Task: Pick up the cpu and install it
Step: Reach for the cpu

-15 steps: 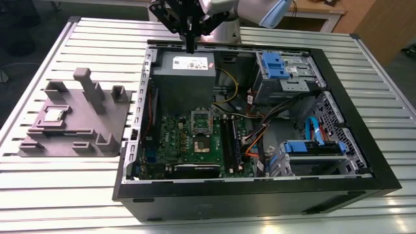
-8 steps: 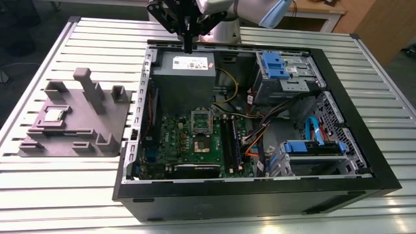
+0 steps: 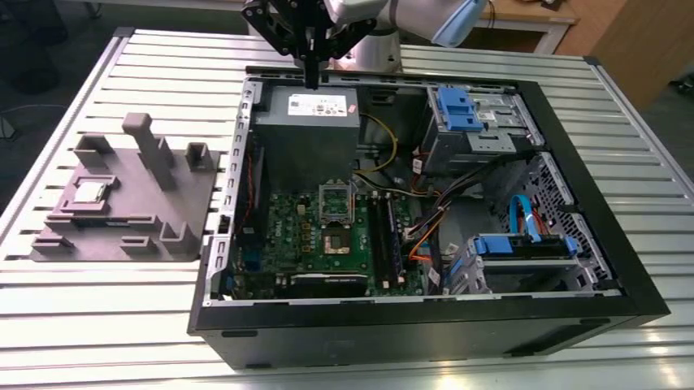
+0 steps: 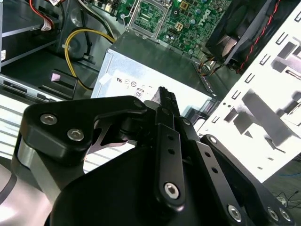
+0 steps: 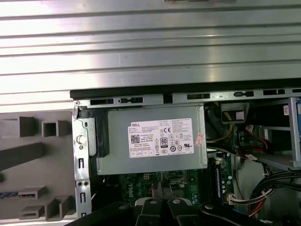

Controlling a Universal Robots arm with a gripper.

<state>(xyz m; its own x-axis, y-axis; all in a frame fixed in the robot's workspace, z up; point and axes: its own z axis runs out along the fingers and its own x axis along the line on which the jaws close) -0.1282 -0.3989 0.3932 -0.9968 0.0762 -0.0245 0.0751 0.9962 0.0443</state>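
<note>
The black hand (image 3: 312, 79) is clenched, with nothing between its fingers. It hangs above the grey metal power supply box with a white label (image 3: 309, 130), at 12 o'clock in the exterior view. The cpu (image 3: 89, 192), a small flat square chip with a silvery top, lies in the grey moulded plastic holder (image 3: 179, 207) on the ribbed metal tabletop (image 3: 109, 325), at 9 o'clock, well apart from the hand. The open black computer case (image 3: 607, 276) lies at the holder's 3 o'clock.
</note>
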